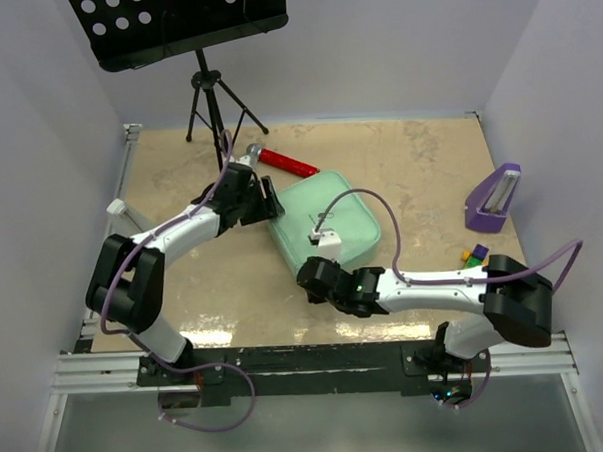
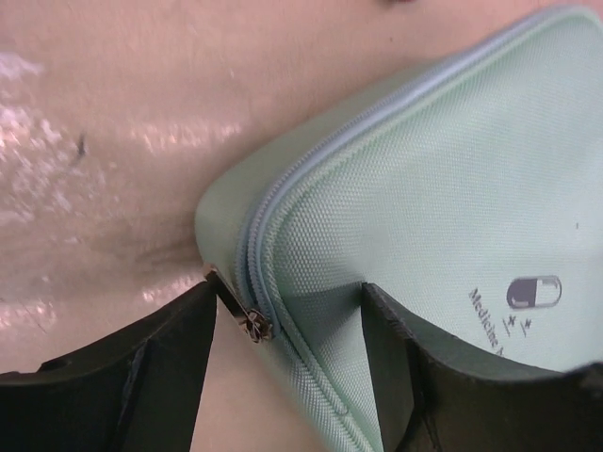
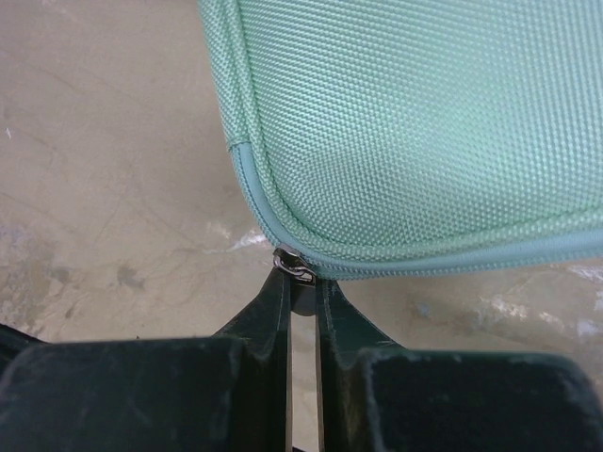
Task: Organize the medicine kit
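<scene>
While the left hand point(image 2: 287, 353) gapes astride the medicine kit point(image 2: 452, 207) corner, right hand point(image 3: 303, 282) nipped tight — gripping a zipper pull point(image 3: 294, 265)

Left gripper point(image 2: 287, 353) reaches toward 3 o'clock, jaws apart; right gripper point(image 3: 303, 282) points toward 10 o'clock, jaws nearly closed.

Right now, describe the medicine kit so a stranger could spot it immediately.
Look at the middle of the tan table, between the two grippers. The medicine kit is a mint-green zippered fabric case; unlike the red-handled tool behind it, it is flat, square and pale, with a pill mark.
</scene>
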Tool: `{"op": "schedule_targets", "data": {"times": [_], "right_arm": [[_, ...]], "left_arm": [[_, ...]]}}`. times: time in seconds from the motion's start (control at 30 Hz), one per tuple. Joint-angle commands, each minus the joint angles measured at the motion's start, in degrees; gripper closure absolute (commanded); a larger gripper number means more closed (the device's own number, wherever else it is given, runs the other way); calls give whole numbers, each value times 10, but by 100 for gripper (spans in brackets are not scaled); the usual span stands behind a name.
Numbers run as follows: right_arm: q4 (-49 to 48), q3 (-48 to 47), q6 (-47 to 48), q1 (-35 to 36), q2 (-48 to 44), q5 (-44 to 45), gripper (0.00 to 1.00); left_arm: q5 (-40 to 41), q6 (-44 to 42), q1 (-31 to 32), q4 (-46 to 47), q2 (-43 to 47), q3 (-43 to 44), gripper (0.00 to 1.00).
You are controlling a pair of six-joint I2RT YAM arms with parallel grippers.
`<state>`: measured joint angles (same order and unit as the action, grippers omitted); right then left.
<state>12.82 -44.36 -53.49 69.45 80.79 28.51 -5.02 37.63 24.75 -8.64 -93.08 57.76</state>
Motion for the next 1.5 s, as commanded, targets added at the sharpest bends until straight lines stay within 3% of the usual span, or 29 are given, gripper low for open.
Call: {"op": "schedule_targets", "data": {"times": [0.0,0.1,0.37,0.63,0.73,0.97,1.17,1.47], "right_arm": [[43,-60,57,11,70,-21,100],[35,-101,87,-1,117,-14,100],[-9,-147,137,-43,156,-40,100],[-3,-133,139,-43,153,-29,100],[-3,-127,133,-45,150,-29,100],[6,-123,128,-45,130,-20,100],[19,-79,110,-45,97,-11,100],[49,8,34,-46,5,-10,100]], "left_arm": [[71,-52,-18,-8,-18,90,32],[86,-39,-18,-73,4,99,26],[7,81,8,35,208,-162,22],[-3,111,73,116,177,-173,22],[21,102,90,108,163,-165,23],[80,88,91,22,128,-174,40],[113,61,85,5,100,-162,64],[95,3,56,20,55,-136,85]]}}
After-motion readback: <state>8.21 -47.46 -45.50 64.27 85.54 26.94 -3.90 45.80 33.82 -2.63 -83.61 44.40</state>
